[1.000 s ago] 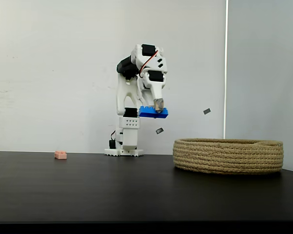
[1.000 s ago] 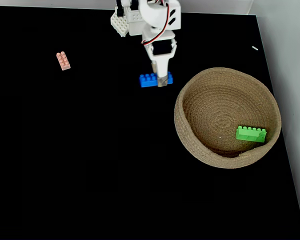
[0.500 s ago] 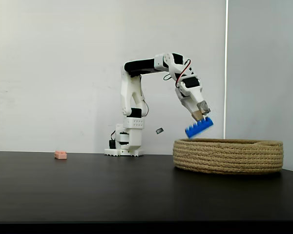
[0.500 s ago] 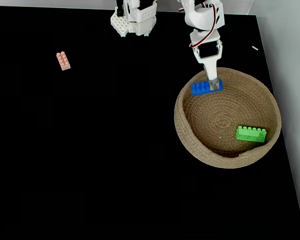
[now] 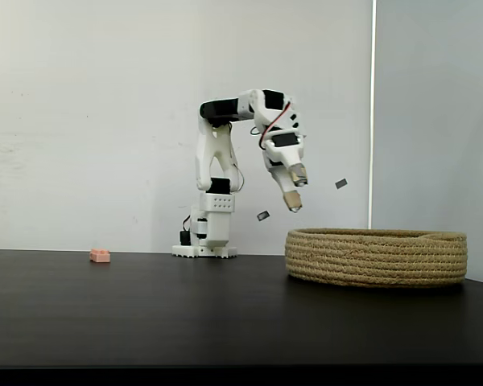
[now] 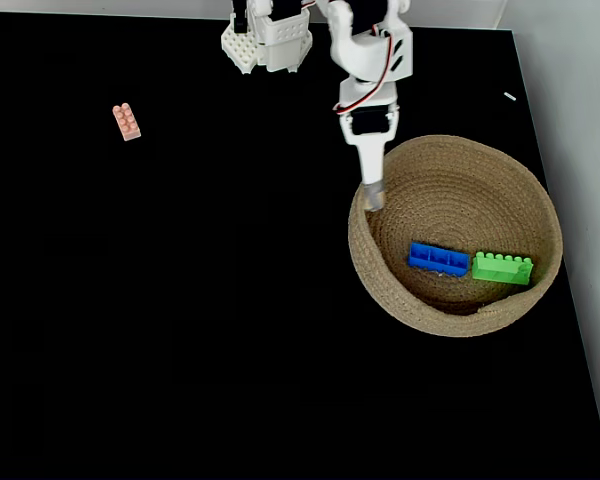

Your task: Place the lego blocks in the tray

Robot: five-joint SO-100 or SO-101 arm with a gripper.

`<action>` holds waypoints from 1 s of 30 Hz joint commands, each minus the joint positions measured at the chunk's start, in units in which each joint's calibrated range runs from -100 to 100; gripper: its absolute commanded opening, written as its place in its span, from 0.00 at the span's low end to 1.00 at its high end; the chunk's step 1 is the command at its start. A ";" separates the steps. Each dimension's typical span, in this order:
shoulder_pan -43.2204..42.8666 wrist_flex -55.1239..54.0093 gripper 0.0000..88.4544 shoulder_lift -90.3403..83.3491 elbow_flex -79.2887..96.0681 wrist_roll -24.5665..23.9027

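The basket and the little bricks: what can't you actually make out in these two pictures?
- Blue brick and green brick: in the side-on fixed view the basket wall hides them.
- Pink brick: too small there to count studs.
- Gripper: from above, one finger hides the other, so its opening is unreadable.
- Basket's underside: hidden in both fixed views.

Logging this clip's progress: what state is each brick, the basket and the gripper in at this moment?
Blue brick: in the basket, studs down.
Green brick: in the basket, beside the blue one.
Pink brick: on the table, outside.
Basket: upright, holding two bricks.
Gripper: open, empty, raised.
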 commanded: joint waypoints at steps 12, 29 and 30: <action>33.22 9.23 0.39 -5.45 3.77 -6.11; 57.13 3.32 0.48 -23.77 31.49 3.91; 58.28 3.32 0.48 -23.68 32.04 4.54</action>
